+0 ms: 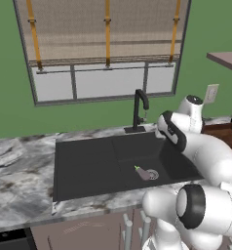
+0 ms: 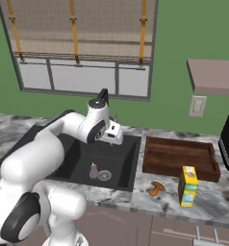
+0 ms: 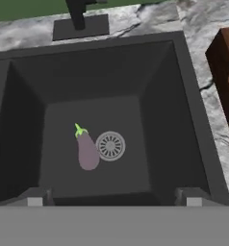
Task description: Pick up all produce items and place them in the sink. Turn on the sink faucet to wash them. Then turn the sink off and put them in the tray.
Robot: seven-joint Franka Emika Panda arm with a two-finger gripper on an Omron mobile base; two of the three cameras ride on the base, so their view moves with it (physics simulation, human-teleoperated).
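Hand view gives you the sink (image 3: 25, 120) first, with the purple eggplant (image 3: 87, 152) lying on its floor just left of the round drain (image 3: 110, 145), touching its rim. Your tool (image 3: 114, 201) hangs above the basin, fingers spread wide and holding nothing. Behind it stands the faucet (image 2: 103, 97). Moving right in the right base view, you see the wooden tray (image 2: 180, 158) on the counter (image 2: 150, 204), and the orange piece (image 2: 156, 189) lies in front of it beside a yellow carton (image 2: 188, 185).
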